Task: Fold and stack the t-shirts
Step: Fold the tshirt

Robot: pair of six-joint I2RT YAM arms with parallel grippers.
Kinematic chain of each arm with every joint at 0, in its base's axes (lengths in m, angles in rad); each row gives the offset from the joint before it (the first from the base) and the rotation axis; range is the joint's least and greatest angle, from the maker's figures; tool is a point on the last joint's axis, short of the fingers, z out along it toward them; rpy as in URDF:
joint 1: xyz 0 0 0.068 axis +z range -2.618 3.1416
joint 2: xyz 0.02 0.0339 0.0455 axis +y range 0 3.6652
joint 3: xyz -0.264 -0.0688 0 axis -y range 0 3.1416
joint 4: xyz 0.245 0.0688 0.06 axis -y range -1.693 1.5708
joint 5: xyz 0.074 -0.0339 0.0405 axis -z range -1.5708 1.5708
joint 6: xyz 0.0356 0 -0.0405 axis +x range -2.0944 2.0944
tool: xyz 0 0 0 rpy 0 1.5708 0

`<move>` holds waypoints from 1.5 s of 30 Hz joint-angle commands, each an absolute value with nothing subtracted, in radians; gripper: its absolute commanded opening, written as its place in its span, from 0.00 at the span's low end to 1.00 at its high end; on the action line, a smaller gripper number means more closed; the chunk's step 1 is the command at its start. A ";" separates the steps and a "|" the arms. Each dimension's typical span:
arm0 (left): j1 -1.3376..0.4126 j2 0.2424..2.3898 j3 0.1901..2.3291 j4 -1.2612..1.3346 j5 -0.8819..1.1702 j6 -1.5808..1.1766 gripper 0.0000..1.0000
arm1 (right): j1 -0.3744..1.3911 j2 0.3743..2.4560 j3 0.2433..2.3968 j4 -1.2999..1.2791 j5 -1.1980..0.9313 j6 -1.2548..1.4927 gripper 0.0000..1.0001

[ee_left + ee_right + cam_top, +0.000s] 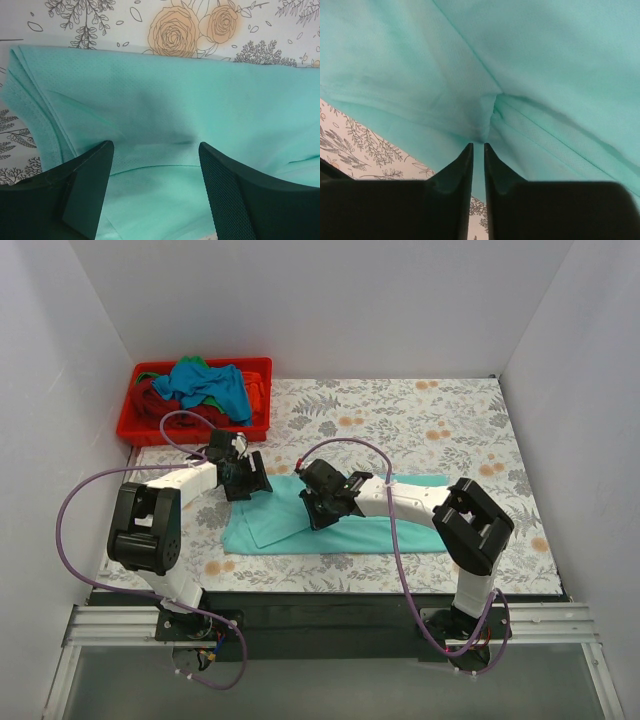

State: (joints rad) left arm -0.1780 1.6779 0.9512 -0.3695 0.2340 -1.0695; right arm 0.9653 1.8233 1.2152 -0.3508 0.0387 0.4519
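mint-teal t-shirt lies spread at the near edge of the floral table, between our two arms. right gripper: fingers nearly together, pinching a tuck of its cloth, and the fabric puckers at the tips. left gripper: fingers wide apart, holding nothing, low over the shirt's left end near its folded edge.

we read the step as a fold. to do it well:
- we drop the left onto the edge and catch every layer before any lift
- we raise both ends level and low
- we carry them together so the crease stays straight, then lay it flat

hard to make out:
- the right wrist covers the shirt's middle from above, the left its left end, and the cloth is folded, so collar and sleeves don't show
- we can't tell how many layers the right pinch holds

far back-left, the red bin holds the other t-shirts, a tangled heap of blue, red and green; count unclear.
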 commanded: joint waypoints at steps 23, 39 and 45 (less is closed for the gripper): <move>-0.282 1.374 0.913 -0.374 0.172 -1.235 0.71 | 0.463 1.292 0.859 -0.416 0.008 0.305 0.40; -0.371 1.554 0.750 -0.181 0.216 -1.361 0.71 | 0.425 1.348 0.611 -0.273 -0.110 0.448 0.38; -0.394 1.664 0.814 -0.179 0.192 -1.332 0.71 | 0.425 1.296 0.543 -0.316 -0.101 0.544 0.38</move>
